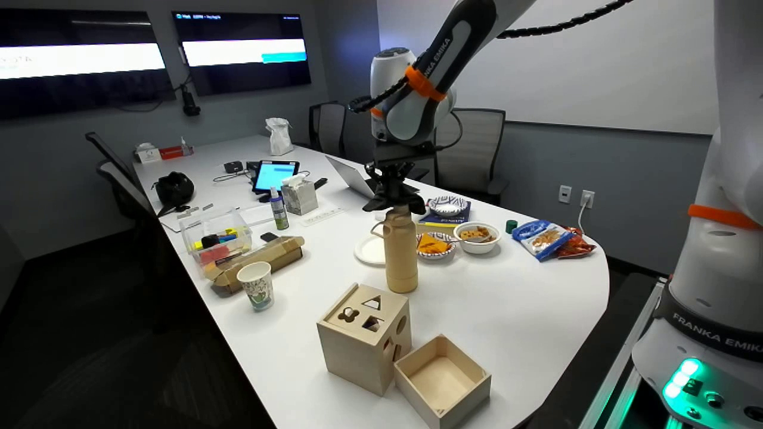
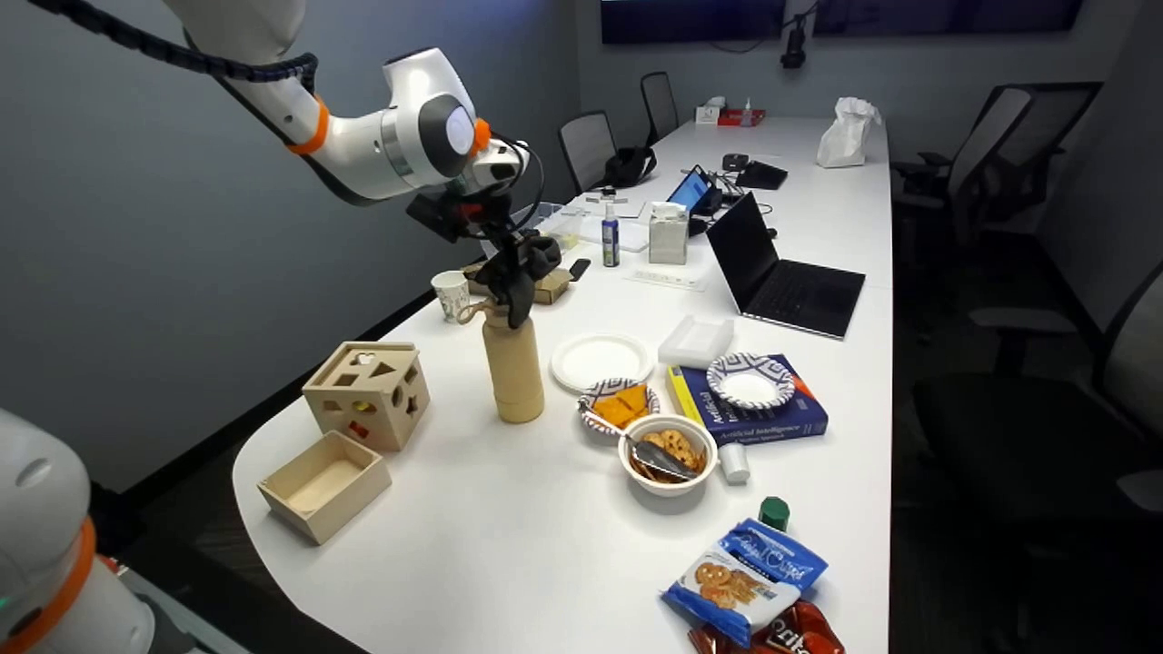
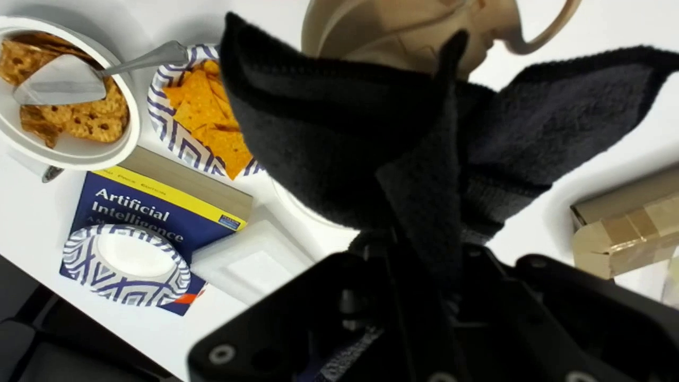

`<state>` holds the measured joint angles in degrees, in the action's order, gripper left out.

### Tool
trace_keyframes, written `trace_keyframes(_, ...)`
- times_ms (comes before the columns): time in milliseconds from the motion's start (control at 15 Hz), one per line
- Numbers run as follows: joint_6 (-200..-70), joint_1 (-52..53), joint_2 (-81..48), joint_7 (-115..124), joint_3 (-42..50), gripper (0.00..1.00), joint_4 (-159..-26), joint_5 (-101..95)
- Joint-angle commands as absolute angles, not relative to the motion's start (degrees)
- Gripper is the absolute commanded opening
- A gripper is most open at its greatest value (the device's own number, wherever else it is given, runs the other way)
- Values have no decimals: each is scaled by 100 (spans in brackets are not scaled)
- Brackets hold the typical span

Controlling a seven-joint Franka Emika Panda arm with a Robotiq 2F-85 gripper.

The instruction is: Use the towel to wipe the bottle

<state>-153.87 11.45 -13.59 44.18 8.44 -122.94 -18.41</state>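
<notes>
The tan bottle [image 1: 401, 253] stands upright on the white table, with a loop handle at its top. It also shows in an exterior view [image 2: 515, 368] and at the top of the wrist view [image 3: 392, 29]. The black towel [image 3: 329, 143] hangs bunched from my gripper [image 3: 408, 252], which is shut on it. In both exterior views the gripper [image 1: 390, 170] [image 2: 509, 243] is above the bottle, pointing down. The towel [image 1: 411, 204] [image 2: 516, 292] hangs at the bottle's top and hides part of it. I cannot tell how firmly they touch.
A wooden shape box [image 1: 363, 339] and an open wooden tray [image 1: 444, 381] stand near the bottle. A white plate [image 2: 601, 361], a chip bowl [image 2: 627, 406], a cracker bowl with a spatula [image 2: 668, 454] and a book [image 2: 772, 422] lie on its other side. A paper cup [image 1: 256, 286] stands near the table edge.
</notes>
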Motion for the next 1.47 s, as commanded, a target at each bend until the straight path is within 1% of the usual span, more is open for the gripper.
trace_keyframes(0,-15668,1104,-1249,4706,883,3,-12372,-2061)
trace_keyframes(333,-15876,1197,-950,4998,963,3,-12708,-2423)
trace_keyframes(667,-16002,1441,-337,5977,1130,3,-13406,-3579)
trace_keyframes(1000,-15934,1428,319,7036,1040,3,-13960,-4644)
trace_keyframes(1200,-15875,1415,445,6926,970,3,-14159,-4491)
trace_keyframes(1400,-15883,1446,267,6622,941,3,-14218,-4141)
